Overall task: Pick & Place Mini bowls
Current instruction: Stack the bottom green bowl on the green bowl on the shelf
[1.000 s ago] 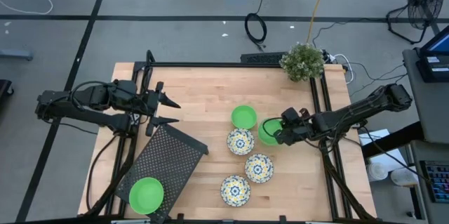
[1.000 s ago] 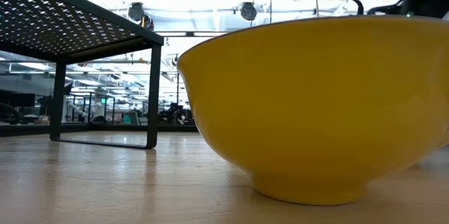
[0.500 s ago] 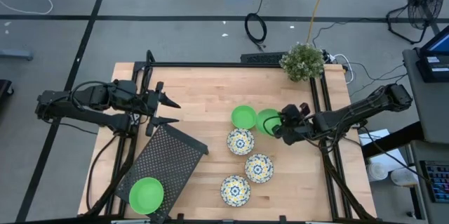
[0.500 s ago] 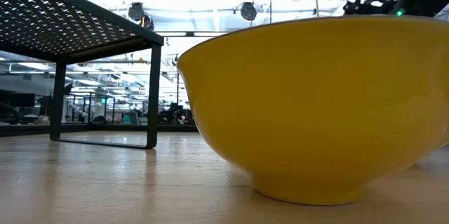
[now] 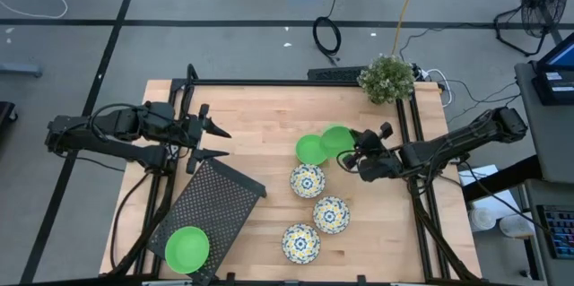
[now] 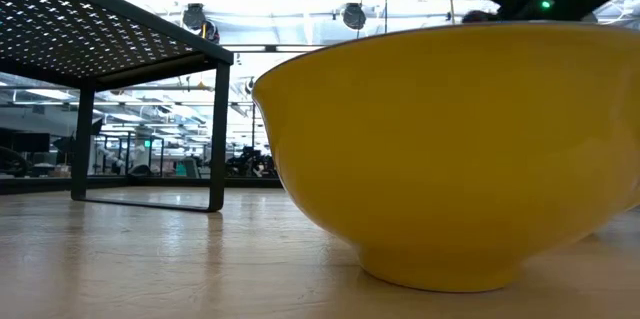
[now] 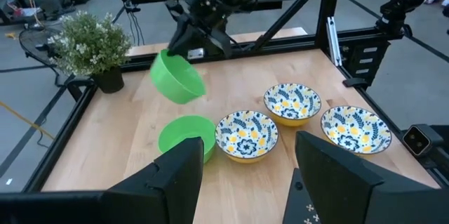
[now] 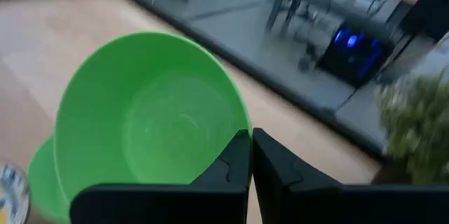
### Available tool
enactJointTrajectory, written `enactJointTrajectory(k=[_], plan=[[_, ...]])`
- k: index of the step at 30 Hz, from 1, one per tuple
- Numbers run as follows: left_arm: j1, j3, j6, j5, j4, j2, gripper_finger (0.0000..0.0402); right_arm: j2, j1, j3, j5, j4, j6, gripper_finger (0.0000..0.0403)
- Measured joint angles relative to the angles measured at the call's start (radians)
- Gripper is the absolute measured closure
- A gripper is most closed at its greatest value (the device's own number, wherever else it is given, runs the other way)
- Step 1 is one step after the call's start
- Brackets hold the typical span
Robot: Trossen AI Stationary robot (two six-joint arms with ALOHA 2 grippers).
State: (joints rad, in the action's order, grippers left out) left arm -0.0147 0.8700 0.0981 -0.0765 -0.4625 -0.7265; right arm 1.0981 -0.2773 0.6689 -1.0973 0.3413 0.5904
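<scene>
A pale wooden table (image 5: 260, 116) stands on grey workshop floor. The right gripper (image 5: 355, 155) is clamped on a green bowl's (image 5: 338, 139) rim, holding it tilted, apparently airborne, just beside a second green bowl (image 5: 310, 150). Three floral bowls (image 5: 307, 181) lie near. Well away, the left gripper (image 5: 218, 143) waits spread apart beside a black mesh tray (image 5: 215, 201) bearing a third green bowl (image 5: 186, 248).

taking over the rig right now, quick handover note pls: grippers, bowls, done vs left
Right gripper: jaws shut on a green bowl's rim, held tilted in the air beside the green bowl on the table.
Left gripper: jaws open, empty, waiting by the mesh tray.
Done: one green bowl sits on the tray.
Left: the carried bowl, the other green one and three floral bowls on the table.
</scene>
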Motion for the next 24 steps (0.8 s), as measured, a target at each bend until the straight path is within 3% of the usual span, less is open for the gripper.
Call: enactJointTrajectory(k=[13, 24], plan=[[0.000, 0.000, -0.028, 0.000, 0.000, 0.000, 0.0172, 0.000, 0.195, 0.000, -0.131, -0.490, -0.563, 0.0403], [0.000, 0.000, -0.028, 0.000, 0.000, 0.000, 0.0172, 0.000, 0.314, 0.000, 0.061, -0.820, -0.871, 0.0403]])
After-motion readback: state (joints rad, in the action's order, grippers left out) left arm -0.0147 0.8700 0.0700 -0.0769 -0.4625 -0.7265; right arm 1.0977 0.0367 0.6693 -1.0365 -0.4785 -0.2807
